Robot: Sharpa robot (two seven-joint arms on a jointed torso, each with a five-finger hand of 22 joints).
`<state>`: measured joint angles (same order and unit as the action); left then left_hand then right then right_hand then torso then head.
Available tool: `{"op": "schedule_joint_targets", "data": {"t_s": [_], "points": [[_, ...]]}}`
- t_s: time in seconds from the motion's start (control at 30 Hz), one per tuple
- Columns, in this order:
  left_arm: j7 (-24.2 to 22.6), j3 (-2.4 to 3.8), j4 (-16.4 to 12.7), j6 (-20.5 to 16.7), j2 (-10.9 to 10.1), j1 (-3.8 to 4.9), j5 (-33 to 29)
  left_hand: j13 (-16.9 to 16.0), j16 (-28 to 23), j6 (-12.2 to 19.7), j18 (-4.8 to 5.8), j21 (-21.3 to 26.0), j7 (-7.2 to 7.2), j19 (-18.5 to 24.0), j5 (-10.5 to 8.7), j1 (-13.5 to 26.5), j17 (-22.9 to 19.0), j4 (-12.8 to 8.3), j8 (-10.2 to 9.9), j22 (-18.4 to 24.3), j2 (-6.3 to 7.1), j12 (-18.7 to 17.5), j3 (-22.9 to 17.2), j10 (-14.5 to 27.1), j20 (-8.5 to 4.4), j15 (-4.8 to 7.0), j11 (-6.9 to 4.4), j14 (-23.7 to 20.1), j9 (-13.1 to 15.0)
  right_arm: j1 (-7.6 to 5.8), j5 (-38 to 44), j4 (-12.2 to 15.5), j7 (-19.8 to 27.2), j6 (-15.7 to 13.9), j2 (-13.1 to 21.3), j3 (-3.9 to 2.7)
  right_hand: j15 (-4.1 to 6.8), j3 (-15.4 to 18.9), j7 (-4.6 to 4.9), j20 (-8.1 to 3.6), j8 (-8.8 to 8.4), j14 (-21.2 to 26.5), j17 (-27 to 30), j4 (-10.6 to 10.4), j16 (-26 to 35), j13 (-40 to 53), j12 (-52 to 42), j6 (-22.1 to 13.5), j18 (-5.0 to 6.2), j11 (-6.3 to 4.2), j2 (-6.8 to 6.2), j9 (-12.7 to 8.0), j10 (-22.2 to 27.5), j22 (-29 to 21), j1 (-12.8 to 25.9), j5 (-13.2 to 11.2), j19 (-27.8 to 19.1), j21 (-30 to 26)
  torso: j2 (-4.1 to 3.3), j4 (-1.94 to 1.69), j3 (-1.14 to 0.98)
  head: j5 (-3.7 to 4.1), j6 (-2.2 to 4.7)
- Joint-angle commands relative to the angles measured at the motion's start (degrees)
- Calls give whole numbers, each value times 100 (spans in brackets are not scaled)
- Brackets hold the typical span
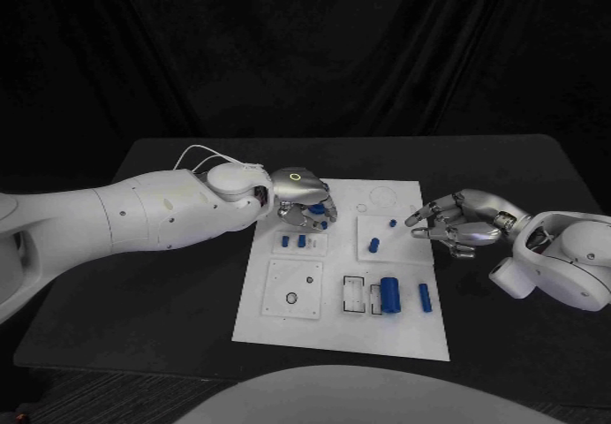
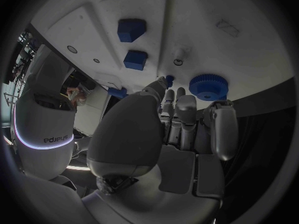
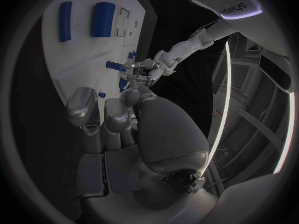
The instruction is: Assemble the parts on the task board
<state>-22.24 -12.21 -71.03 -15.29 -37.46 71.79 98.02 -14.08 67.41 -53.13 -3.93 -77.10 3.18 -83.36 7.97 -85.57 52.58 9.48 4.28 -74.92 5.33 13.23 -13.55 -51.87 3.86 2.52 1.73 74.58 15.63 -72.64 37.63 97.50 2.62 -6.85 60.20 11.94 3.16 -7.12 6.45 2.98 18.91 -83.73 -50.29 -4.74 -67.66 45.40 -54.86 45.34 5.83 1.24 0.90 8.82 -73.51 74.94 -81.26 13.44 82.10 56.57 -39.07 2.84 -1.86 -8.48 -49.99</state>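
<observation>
The left hand [image 1: 305, 201] hangs over the far left part of the task board [image 1: 408, 327], its fingers curled down above a blue gear [image 2: 209, 86], though whether they grip anything I cannot tell; the right hand [image 1: 448, 225] hovers at the board's right edge with fingers spread and nothing held. Other blue parts stay on the board, two small blocks [image 2: 132, 30] near the left hand, a cylinder [image 1: 389, 294] and a thin bar [image 1: 424, 299] nearer the robot. If the left fingertips close off-centre, the gear could tip or skid away, and the only readable writing is "Sharpa" on the robot's arm.
</observation>
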Motion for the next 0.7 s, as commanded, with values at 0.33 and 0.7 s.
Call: {"op": "schedule_joint_targets", "data": {"t_s": [0.33, 0.7], "points": [[-56, 6, 105, 77, 94, -63, 5, -38, 31, -226, 81, 20, 2, 23, -16, -50, -19, -87, 100, -1098, 13, 81, -152, -308, -20, 28, -48, -32, 18, 16, 3, -5, -39, 84, -18, -2, 5, -2, 2, -16, 32, 8, 16, -32, 43, -33, 42, 59, 41, -15, -1, -11, 39, 560, 6, -19, 24, -32, 0, -13, -3, 14, -1], [-269, 6, 196, -147, 144, -140, 5, -112, 62, -603, 93, -24, 27, -10, 109, -125, -91, -212, 277, -1113, -78, 241, -300, -771, -51, 64, -101, -7, 94, 16, 3, -8, -39, 87, -23, -2, 6, -6, -3, -16, 47, 7, 24, -34, 52, -34, 47, 86, 40, -18, 0, -14, 35, 560, -4, -21, 24, -34, -3, -10, 2, 10, -1]]}}
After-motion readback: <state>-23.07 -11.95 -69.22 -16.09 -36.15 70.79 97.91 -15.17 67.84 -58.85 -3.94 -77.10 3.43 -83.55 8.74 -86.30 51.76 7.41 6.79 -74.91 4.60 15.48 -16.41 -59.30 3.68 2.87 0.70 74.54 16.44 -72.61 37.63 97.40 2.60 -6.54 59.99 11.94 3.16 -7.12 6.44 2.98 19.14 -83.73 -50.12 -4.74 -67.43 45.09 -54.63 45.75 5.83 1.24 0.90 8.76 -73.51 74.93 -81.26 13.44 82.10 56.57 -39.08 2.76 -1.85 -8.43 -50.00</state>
